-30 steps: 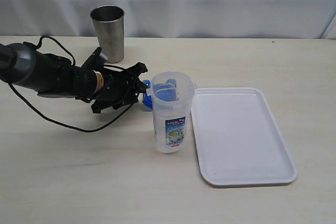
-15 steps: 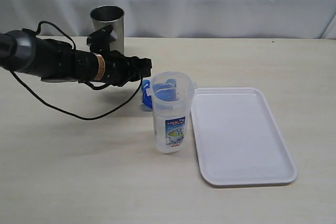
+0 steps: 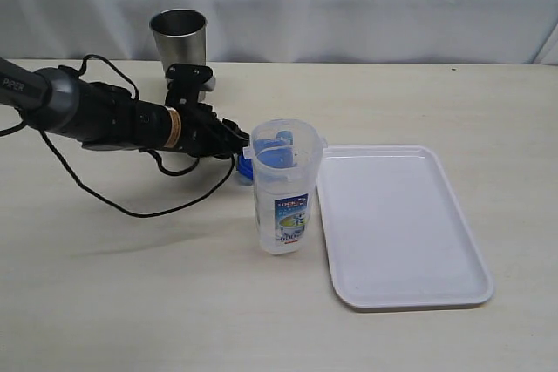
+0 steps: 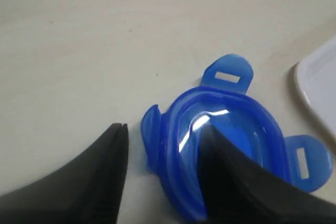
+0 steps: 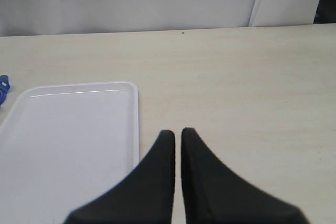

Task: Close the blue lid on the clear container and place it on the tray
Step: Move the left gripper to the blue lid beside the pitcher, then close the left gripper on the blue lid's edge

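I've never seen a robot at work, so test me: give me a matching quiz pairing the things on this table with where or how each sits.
1. blue lid
2. clear container
3. tray
4. steel cup

a. at the back, by the curtain
b. flat, right of the container
c. upright, printed label on its side
d. rim between fingers of the left claw

Pairs: 1-d, 2-c, 3-b, 4-a

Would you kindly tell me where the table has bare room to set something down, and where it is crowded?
Free: the whole tray; the table on the camera's side of the clear container and left arm; the strip behind the tray, right of the steel cup. Crowded: where the left pincer straddles the blue lid beside the container.
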Robot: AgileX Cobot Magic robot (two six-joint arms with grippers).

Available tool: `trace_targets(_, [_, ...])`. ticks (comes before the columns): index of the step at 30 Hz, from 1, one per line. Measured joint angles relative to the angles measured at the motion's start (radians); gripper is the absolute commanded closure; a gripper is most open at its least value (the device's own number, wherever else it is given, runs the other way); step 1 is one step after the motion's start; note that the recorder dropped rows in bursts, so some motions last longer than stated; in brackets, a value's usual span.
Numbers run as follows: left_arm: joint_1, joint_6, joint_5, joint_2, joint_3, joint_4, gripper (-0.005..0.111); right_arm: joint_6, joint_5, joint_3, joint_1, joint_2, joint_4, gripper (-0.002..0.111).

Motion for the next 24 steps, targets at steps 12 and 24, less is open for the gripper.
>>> trace_targets(12, [0.000,0.007,-0.037,0.068,-0.046,-0.081,0.067,0.000,0.000,0.000,0.000,0.000,0.000,0.104])
trace_targets(24, [0.000,-0.001,-0.041,0.068,-0.046,-0.083,0.105,0.000,0.000,0.000,0.000,0.000,0.000,0.104])
